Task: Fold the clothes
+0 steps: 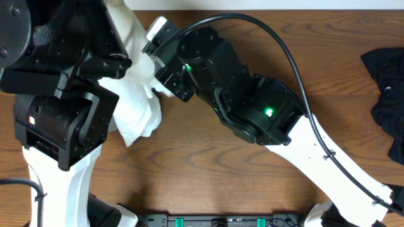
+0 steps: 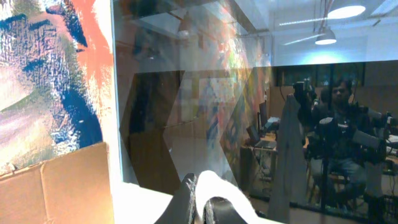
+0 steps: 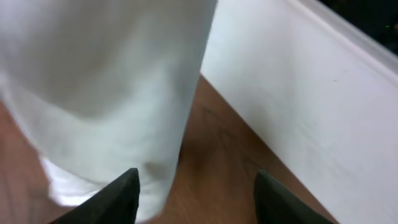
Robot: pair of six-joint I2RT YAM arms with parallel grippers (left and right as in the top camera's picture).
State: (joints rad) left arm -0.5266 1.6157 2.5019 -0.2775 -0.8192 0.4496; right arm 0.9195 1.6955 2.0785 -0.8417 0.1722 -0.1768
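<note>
A white T-shirt (image 1: 140,104) hangs bunched from my left gripper (image 1: 118,64), lifted over the left part of the wooden table (image 1: 252,183); its lower end hangs clear of the wood. In the left wrist view the left gripper (image 2: 204,202) is shut on a fold of the white fabric (image 2: 214,183). My right gripper (image 1: 159,85) reaches in from the right, against the hanging shirt. In the right wrist view the right gripper (image 3: 196,190) is open: its left finger (image 3: 121,196) is at the edge of the white shirt (image 3: 106,81), and bare wood shows between the fingers.
A black garment (image 1: 388,88) lies crumpled at the table's right edge. A white wall or ledge (image 3: 298,81) runs along the far side of the table, close behind the shirt. Both arms crowd the left half.
</note>
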